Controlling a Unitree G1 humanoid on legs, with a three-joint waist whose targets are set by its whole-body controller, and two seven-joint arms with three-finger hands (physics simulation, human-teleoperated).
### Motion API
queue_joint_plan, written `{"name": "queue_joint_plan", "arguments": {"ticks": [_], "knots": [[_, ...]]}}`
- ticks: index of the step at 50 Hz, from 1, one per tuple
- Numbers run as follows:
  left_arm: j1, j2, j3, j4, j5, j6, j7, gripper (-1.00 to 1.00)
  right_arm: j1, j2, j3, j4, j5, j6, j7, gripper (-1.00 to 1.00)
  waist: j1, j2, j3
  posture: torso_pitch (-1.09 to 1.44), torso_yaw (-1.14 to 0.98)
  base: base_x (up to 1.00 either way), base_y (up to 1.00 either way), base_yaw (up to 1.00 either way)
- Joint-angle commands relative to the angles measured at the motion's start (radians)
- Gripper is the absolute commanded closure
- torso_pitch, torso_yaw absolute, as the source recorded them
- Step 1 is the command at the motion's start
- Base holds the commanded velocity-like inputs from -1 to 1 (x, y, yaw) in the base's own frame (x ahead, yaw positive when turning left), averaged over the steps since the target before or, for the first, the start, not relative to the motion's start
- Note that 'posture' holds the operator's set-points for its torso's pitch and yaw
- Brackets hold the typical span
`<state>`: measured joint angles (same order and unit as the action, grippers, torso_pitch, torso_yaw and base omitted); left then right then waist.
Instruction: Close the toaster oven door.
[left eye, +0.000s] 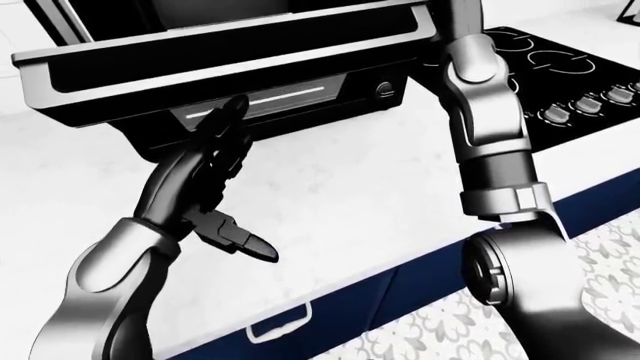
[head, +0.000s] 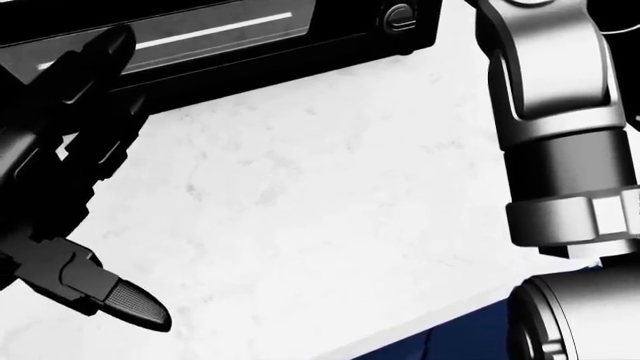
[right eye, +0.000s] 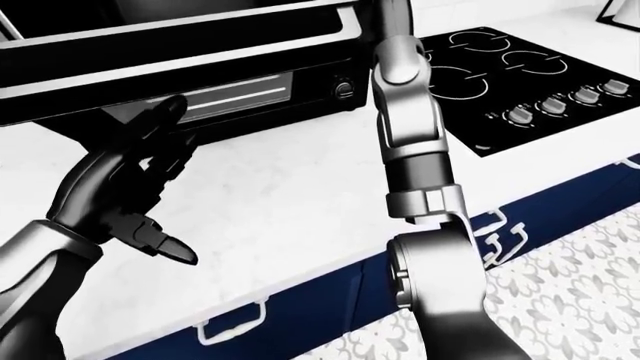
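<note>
The black toaster oven (left eye: 300, 97) stands on the white counter at the top of the left-eye view. Its door (left eye: 220, 52) is swung down and juts out flat toward me, with a silver rim. My left hand (left eye: 225, 176) is raised just under the door's edge. It is open, with its fingers (left eye: 228, 124) pointing up at the oven's lower front and its thumb (left eye: 250, 246) spread low. It holds nothing. My right forearm (left eye: 490, 127) rises past the oven's right end, next to the knob (head: 398, 15), and the right hand is out of every view.
The white marble counter (left eye: 330, 195) spreads below the oven. A black cooktop (right eye: 500, 67) with a row of knobs (right eye: 550, 105) lies to the right. Dark blue cabinet fronts with white handles (right eye: 235, 319) run under the counter's edge, above a patterned floor (right eye: 580, 277).
</note>
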<state>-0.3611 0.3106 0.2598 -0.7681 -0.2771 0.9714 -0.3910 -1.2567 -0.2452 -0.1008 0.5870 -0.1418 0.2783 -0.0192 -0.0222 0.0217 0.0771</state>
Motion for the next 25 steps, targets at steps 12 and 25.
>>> {"name": "queue_joint_plan", "arguments": {"ticks": [12,25], "knots": [[-0.074,0.025,0.023,0.053,0.022,-0.053,-0.002,-1.00,-0.075,0.008,0.019,-0.084,0.027,-0.075,0.020,-1.00,0.015,-0.011,-0.039,0.00,0.00,0.00,0.00,0.00],[-0.101,0.051,0.041,0.090,0.003,-0.063,0.009,-1.00,-0.082,0.003,0.018,-0.020,-0.024,-0.068,-0.043,-1.00,0.014,-0.009,-0.043,0.00,0.00,0.00,0.00,0.00]]}}
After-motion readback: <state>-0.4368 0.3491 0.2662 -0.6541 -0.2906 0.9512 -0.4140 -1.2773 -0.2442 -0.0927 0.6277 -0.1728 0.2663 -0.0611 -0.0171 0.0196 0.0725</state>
